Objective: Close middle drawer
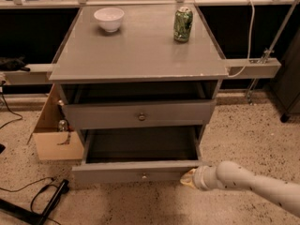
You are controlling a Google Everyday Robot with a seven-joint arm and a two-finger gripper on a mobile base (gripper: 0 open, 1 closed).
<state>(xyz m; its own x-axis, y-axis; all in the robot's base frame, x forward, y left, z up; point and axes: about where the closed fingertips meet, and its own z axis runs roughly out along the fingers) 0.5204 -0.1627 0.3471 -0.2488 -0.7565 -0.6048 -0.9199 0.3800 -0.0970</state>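
Note:
The middle drawer [136, 172] is the low grey drawer pulled far out of the grey cabinet, with a small round metal knob [144, 176] at the centre of its front. Its deep grey box looks empty. My gripper [189, 178] is at the end of a pale arm that comes in from the lower right. Its yellowish tip is against the right end of the drawer's front. Above it, a taller-fronted grey drawer [140, 115] with a bigger dark knob stands slightly out.
On the cabinet top [140, 55] stand a white bowl [109, 18] at the back left and a green can [183, 25] at the back right. A cardboard box [54, 135] sits left of the cabinet. Black cables [47, 198] lie on the speckled floor at the front left.

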